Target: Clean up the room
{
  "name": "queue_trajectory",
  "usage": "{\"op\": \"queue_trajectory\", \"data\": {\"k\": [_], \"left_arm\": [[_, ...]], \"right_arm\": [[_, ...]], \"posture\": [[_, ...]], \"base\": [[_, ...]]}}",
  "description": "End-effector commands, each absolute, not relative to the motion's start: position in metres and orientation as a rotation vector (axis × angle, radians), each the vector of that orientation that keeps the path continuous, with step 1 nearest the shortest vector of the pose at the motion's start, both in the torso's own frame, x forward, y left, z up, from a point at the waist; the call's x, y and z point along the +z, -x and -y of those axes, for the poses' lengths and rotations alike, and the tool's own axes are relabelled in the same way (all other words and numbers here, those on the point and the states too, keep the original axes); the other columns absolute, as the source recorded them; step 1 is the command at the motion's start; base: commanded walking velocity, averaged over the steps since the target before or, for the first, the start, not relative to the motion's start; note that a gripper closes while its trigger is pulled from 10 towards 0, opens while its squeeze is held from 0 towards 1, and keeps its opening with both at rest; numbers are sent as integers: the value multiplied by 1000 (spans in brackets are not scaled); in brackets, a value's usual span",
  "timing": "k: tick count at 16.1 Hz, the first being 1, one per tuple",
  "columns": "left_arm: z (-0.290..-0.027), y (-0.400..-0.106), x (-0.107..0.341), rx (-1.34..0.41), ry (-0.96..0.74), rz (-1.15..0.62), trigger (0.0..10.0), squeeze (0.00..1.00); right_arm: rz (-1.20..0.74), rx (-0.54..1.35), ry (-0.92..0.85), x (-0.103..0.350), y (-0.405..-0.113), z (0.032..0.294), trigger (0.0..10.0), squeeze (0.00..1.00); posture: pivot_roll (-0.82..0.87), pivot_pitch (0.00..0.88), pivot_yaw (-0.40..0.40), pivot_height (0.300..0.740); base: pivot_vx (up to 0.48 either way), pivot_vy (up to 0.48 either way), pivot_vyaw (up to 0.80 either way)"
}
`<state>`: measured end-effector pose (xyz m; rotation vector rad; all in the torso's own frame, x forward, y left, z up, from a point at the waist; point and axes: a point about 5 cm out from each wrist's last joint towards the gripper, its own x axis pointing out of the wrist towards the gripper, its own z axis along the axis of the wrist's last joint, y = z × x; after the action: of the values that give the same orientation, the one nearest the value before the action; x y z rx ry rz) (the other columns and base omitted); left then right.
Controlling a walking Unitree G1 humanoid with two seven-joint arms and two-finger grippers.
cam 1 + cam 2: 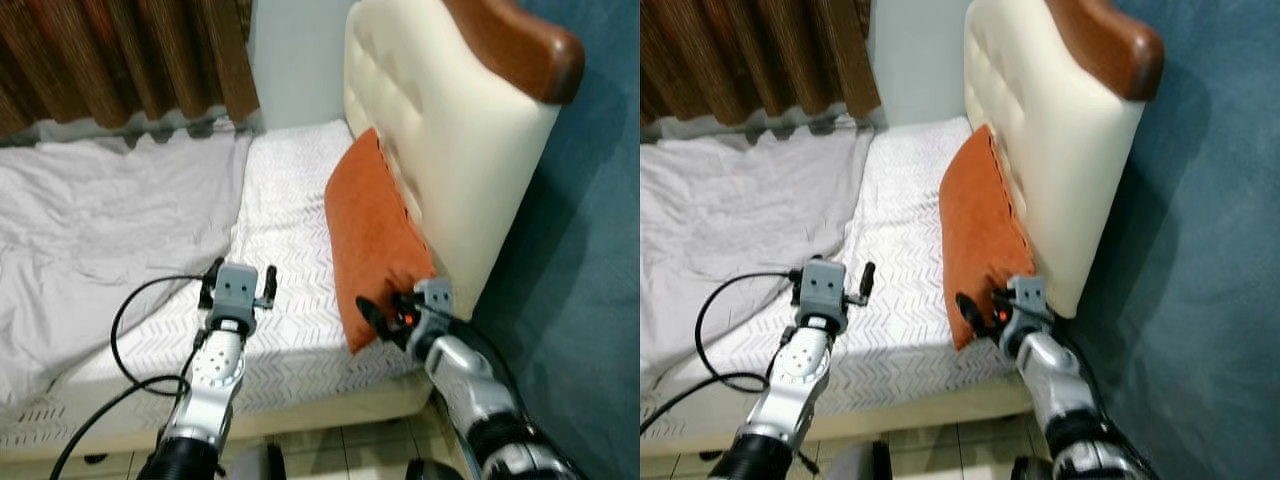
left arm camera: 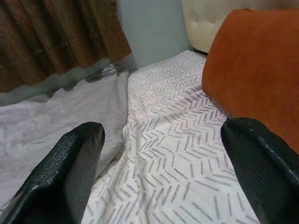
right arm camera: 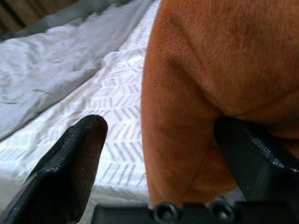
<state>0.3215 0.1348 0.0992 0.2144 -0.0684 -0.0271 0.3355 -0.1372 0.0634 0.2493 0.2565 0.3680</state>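
Observation:
An orange pillow (image 1: 375, 235) stands on edge on the bed, leaning against the cream padded headboard (image 1: 450, 140). My right gripper (image 1: 385, 303) is at the pillow's lower near corner. It is open, and the corner of the orange pillow (image 3: 210, 70) sits between its fingers, with one finger (image 3: 74, 163) clear of the fabric. My left gripper (image 1: 241, 272) hovers open over the chevron-patterned sheet (image 1: 290, 210), a little left of the pillow, with nothing in it.
A crumpled white duvet (image 1: 100, 220) covers the left part of the bed. Brown curtains (image 1: 120, 50) hang behind it. A teal wall (image 1: 590, 250) runs close on the right of the headboard. A black cable (image 1: 130, 310) loops from my left arm. A tiled floor (image 1: 330, 450) lies below the bed edge.

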Motion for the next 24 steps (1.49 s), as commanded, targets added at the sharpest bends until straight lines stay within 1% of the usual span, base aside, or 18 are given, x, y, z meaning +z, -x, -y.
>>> {"op": "queue_trajectory", "data": {"k": [1,3,4,5,6,8,10,12,15,17,19,21,22,24], "left_arm": [[-136,-324,103,-21,-221,79,10000,0],[-137,-324,103,-19,-222,78,10000,0],[-138,-323,102,-17,-222,77,10000,0],[-138,-323,102,-17,-222,76,10000,0],[-138,-323,102,-18,-224,74,10000,0],[-138,-323,101,-17,-224,73,10000,0],[-139,-322,101,-14,-224,72,10000,0],[-139,-322,100,-11,-223,68,10000,0],[-139,-322,99,-12,-219,64,10000,0],[-137,-322,98,-19,-219,62,10000,0],[-137,-321,97,-21,-219,55,10000,0],[-137,-320,97,-23,-216,53,10000,0],[-136,-320,96,-28,-219,54,10000,0],[-135,-320,97,-37,-231,57,10000,0]], "right_arm": [[-237,317,-242,69,-343,138,10000,0],[-233,294,-244,71,-346,138,10000,0],[-228,263,-202,74,-350,140,10000,0],[-224,248,-157,76,-352,142,2980,0],[-214,229,-62,79,-356,148,0,0],[-170,195,104,92,-364,159,0,0],[-111,166,216,111,-373,171,0,0],[-45,127,296,128,-380,181,0,0],[13,94,348,143,-385,187,0,0],[-46,106,339,136,-384,187,0,0],[-114,119,330,118,-378,185,0,0],[-127,137,411,107,-372,184,0,0],[-115,141,500,105,-370,186,10000,0],[-99,140,537,107,-369,190,10000,0]], "posture": [[15,28,32,615],[17,29,32,615],[20,32,31,615],[21,33,31,615],[23,34,31,615],[24,37,30,615],[25,40,28,615],[26,42,25,615],[25,43,24,615],[24,43,23,615],[28,41,19,615],[32,41,20,615],[33,39,22,615],[33,38,24,615]], "base": [[0,0,0],[0,0,0],[0,0,0],[0,0,0],[0,0,0],[0,0,0],[0,0,0],[0,0,0],[0,0,0],[0,0,0],[0,0,0],[0,0,0],[0,0,0],[0,0,0]]}}
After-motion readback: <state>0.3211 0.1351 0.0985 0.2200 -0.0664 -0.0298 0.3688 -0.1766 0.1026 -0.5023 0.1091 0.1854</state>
